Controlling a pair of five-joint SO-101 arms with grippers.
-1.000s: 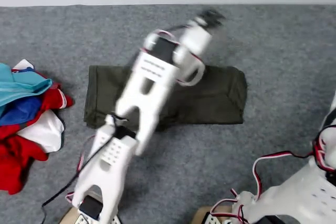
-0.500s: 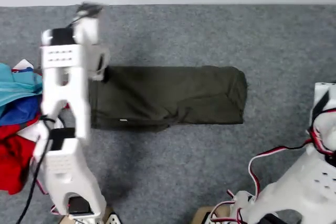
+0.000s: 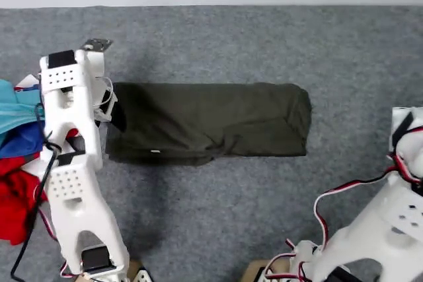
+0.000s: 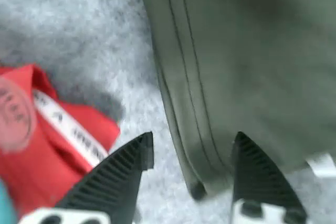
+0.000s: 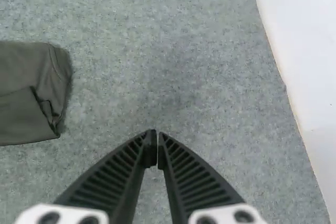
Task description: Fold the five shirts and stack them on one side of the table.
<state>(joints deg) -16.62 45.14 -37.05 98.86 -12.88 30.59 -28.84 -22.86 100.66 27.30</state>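
Having swung off the middle, the left gripper (image 4: 193, 140) is hanging wide open and empty, straddling the olive shirt's (image 3: 211, 120) hemmed left end, with a red shirt (image 4: 58, 145) from the loose heap (image 3: 26, 143) near. The right gripper (image 5: 156, 136) is sitting pinched closed, holding nothing, over open grey carpet (image 5: 173, 51) by the table's white border (image 5: 299, 35).

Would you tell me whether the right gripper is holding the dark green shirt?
No, the right gripper is shut on nothing above the grey mat, and the dark green shirt lies apart from it.
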